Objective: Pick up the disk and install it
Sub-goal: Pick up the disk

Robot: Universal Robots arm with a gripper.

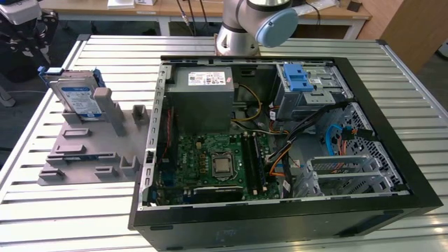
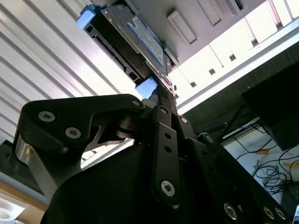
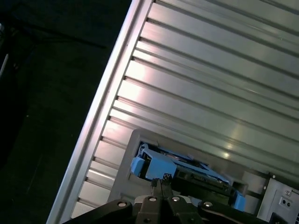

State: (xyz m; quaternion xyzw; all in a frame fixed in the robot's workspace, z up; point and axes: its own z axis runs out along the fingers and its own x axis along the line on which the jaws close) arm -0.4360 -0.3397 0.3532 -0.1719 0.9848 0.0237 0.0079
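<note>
The disk [image 1: 75,97], a silver hard drive with a white-and-blue label and blue rails, stands on edge in a grey holder [image 1: 84,152] at the exterior view's left, outside the computer case. In both wrist views the disk [image 2: 135,37] [image 3: 187,170] lies just beyond my gripper [image 2: 163,91] [image 3: 159,183]. The two thin fingers are pressed together with nothing between them, and they point at the disk's blue-railed end without touching it. The arm's base [image 1: 242,31] rises at the far side of the table.
An open black computer case [image 1: 392,157] takes up the middle and right of the slatted metal table [image 1: 105,220]. Inside it are a grey power-supply box [image 1: 203,86], a metal drive cage with a blue latch [image 1: 299,79], a green motherboard [image 1: 217,163] and loose cables.
</note>
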